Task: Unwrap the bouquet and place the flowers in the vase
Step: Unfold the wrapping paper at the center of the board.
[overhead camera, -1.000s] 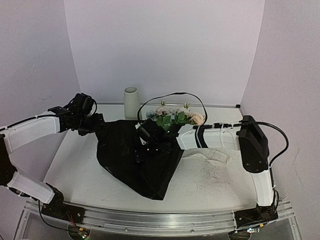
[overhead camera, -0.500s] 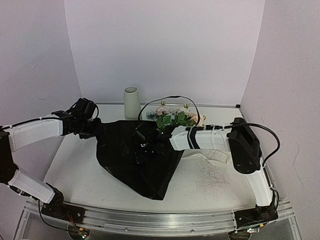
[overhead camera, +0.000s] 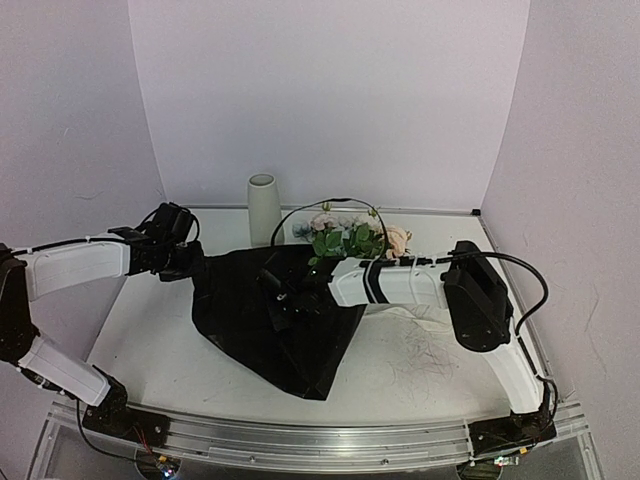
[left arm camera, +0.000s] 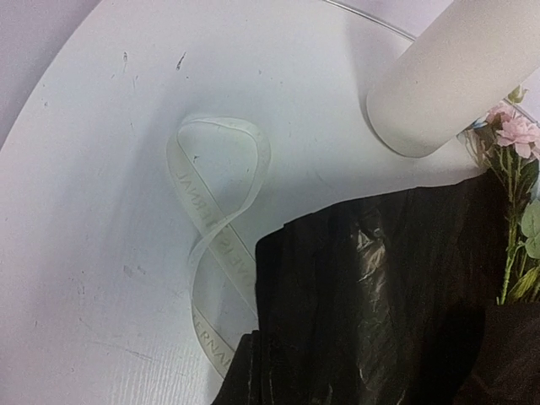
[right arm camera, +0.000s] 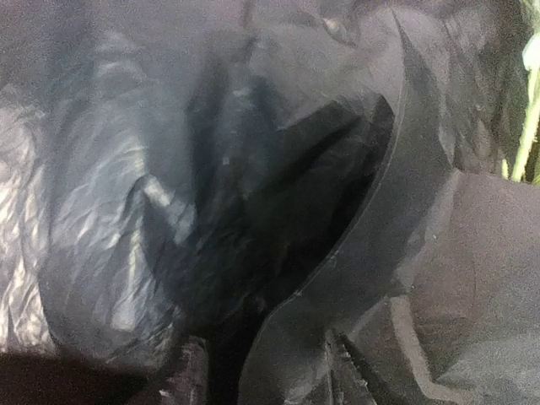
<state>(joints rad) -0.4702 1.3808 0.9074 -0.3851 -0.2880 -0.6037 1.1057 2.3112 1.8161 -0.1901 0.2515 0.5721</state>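
1. Both arms have closed in on the black wrapping sheet (overhead camera: 250,325) since the earlier top view. The left gripper (overhead camera: 188,262) dropped to its 10 o'clock corner, and the right gripper (overhead camera: 278,296) slid left over its middle.
2. Top view: the flowers (overhead camera: 350,236) lie at the sheet's 1 o'clock edge. The vase (overhead camera: 263,205) stands upright at 11 o'clock, just behind the sheet.
3. Left wrist: my jaws are fully closed, but I cannot tell whether they have caught paper. The cream ribbon (left arm camera: 215,228) lies loose at the sheet's 9 o'clock. Risk: a pull could sweep the sheet into the vase and tip it.
4. Right wrist: my jaws stand apart, with blurred, crumpled sheet between them. Risk: dragging the paper could pull the flowers along with it.
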